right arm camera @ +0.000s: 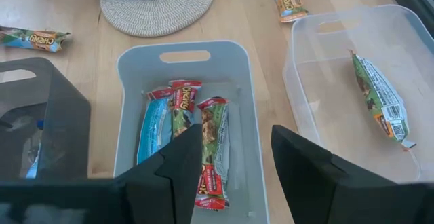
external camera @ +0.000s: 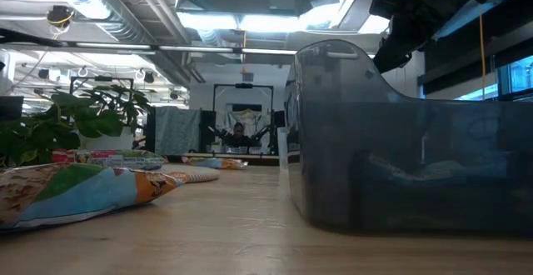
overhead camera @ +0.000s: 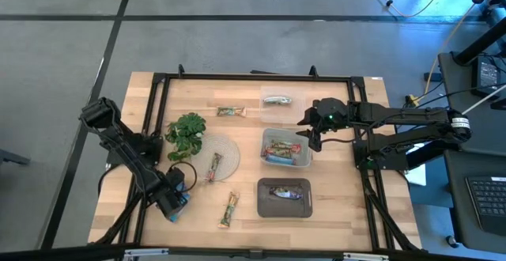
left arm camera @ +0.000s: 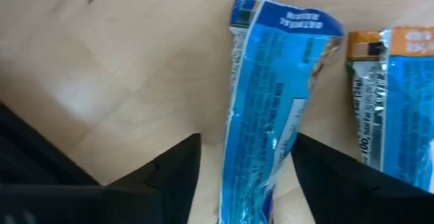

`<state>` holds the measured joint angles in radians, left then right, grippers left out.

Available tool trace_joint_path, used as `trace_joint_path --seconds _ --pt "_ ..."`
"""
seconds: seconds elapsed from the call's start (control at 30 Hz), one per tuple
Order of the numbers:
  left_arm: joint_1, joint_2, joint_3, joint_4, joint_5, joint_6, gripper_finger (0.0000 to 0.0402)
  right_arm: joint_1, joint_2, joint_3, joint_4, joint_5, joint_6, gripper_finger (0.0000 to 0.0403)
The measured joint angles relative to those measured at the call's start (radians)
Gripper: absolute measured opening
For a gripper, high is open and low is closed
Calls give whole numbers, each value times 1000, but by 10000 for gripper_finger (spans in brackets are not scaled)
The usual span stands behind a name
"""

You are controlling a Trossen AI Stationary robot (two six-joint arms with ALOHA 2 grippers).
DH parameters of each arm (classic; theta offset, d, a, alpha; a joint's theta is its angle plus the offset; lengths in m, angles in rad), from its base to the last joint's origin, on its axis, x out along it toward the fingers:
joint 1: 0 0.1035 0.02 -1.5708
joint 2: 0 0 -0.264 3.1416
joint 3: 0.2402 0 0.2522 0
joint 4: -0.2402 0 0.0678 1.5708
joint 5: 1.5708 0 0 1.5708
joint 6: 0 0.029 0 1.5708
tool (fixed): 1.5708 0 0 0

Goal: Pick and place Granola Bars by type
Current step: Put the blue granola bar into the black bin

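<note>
Nearby, left claw (overhead camera: 179, 201) (table's (overhead camera: 340, 225) front-left edge)

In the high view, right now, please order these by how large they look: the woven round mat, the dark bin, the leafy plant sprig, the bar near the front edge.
1. Dark bin
2. Leafy plant sprig and woven round mat: they look about alike, so I do not rank them.
3. Bar near the front edge, clearly the smallest.

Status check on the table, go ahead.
Left tool low at the front left, fingers either side of a blue bar, grip unconfirmed. Right tool open, empty, above the middle bin. Nothing blocking.
</note>
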<state>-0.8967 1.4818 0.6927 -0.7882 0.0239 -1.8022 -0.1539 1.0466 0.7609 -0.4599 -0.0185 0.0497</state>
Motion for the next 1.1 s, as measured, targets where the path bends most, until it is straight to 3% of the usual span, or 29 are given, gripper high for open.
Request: trace_joint_path --seconds 0.43,0.67,0.77,0.9,1.0,1.1 --pt "2 -10 -4 31 -32 35 79 0 0 0 0 0 -6 179" --pt "3 -79 -6 26 -172 9 44 0 0 0 -1 0 -50 179" --pt "7 -129 9 26 -314 19 42 0 0 0 6 0 -59 179" --pt "36 -212 48 29 -596 114 48 0 0 0 46 -6 -74 179" --pt "75 -265 75 51 -849 262 50 0 0 0 84 -38 -128 179" --pt "129 -293 81 177 -1066 507 49 1 0 0 133 -119 -166 179"
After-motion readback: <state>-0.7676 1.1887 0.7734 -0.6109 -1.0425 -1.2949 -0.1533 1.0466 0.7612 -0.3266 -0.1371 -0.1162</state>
